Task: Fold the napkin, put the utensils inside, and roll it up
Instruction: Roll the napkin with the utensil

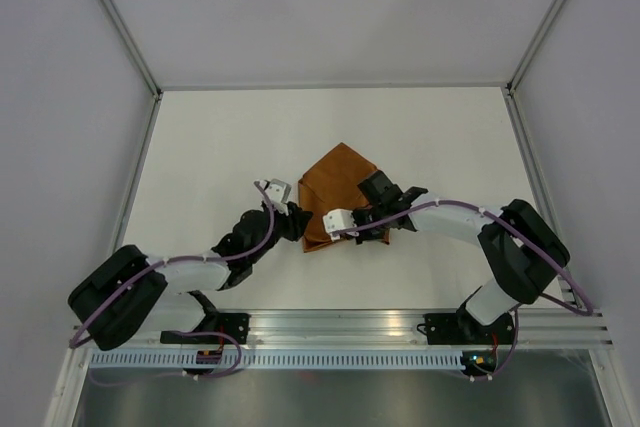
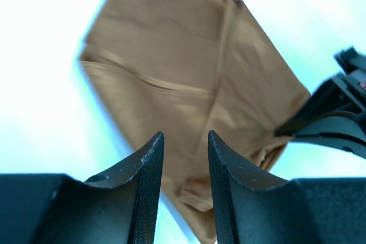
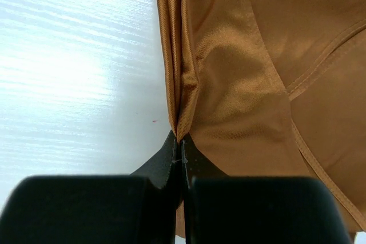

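Note:
The rust-brown napkin (image 1: 338, 179) lies folded into a rough diamond in the middle of the white table (image 1: 220, 147). My right gripper (image 1: 365, 233) is shut on a bunched fold at the napkin's near edge; in the right wrist view the cloth (image 3: 246, 72) runs up from the pinched fingertips (image 3: 183, 141). My left gripper (image 1: 299, 225) stands open at the napkin's near left corner. In the left wrist view the cloth (image 2: 183, 72) lies beyond the gap (image 2: 185, 135), with nothing between the fingers. The utensils are out of view.
Grey walls (image 1: 60, 67) enclose the table on the left, back and right. An aluminium rail (image 1: 340, 325) runs along the near edge by the arm bases. The right gripper's black fingers (image 2: 337, 118) show at the right of the left wrist view.

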Motion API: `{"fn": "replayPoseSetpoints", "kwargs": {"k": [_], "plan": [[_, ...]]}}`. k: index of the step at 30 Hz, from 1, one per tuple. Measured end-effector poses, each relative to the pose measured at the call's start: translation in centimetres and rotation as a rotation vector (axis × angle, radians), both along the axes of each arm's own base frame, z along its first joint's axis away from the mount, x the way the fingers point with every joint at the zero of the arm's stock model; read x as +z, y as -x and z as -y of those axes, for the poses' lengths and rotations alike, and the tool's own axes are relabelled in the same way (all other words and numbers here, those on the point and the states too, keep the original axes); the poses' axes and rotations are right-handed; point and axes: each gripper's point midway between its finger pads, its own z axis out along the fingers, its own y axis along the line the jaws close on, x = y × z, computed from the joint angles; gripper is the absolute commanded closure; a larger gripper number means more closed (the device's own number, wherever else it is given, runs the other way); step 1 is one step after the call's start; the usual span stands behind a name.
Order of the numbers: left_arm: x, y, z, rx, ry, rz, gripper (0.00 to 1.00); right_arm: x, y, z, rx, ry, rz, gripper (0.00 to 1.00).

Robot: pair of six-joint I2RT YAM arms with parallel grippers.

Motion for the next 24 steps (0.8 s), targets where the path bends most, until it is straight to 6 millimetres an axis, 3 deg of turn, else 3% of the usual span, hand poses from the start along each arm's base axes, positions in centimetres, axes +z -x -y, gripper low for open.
{"fn": "replayPoseSetpoints", "kwargs": {"k": [5, 10, 15, 19, 24], "plan": [[2.6, -0.3, -2.9, 0.143, 0.081, 0.089, 0.62, 0.0, -0.3, 0.0, -0.011, 0.017, -0.110, 0.99], [5.9, 0.4, -3.3, 0.162, 0.132, 0.215, 0.62, 0.1, -0.6, 0.0, -0.029, 0.022, -0.268, 1.00], [8.0, 1.0, -1.2, 0.091, 0.044, 0.312, 0.61, 0.0, -0.8, 0.4, -0.054, 0.030, -0.433, 1.00], [9.4, 0.9, 2.2, 0.000, -0.081, 0.388, 0.59, 0.0, -0.9, 0.8, -0.076, 0.036, -0.575, 0.99], [8.8, 1.0, 5.3, -0.112, -0.249, 0.453, 0.57, -0.1, -0.7, 1.2, -0.105, 0.038, -0.737, 1.00]]}}
